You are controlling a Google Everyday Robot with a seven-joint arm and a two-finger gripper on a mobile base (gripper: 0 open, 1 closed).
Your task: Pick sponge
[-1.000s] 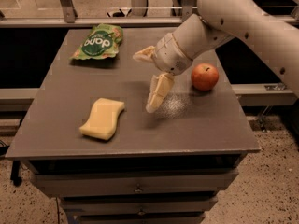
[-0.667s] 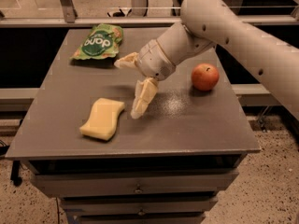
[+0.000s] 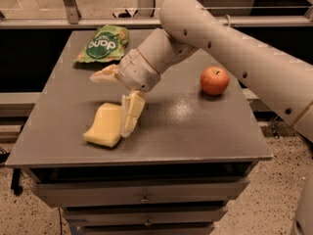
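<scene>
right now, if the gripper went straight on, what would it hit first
Probably the sponge: the open gripper points down-left over it, one finger at its right edge; height above it is unclear.

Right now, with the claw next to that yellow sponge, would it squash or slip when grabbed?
The sponge looks like foam, so it probably squashes a little and weighs little. Lying flat on the table, it is unlikely to roll. The gripper hangs open right over it, one finger by its right edge.
</scene>
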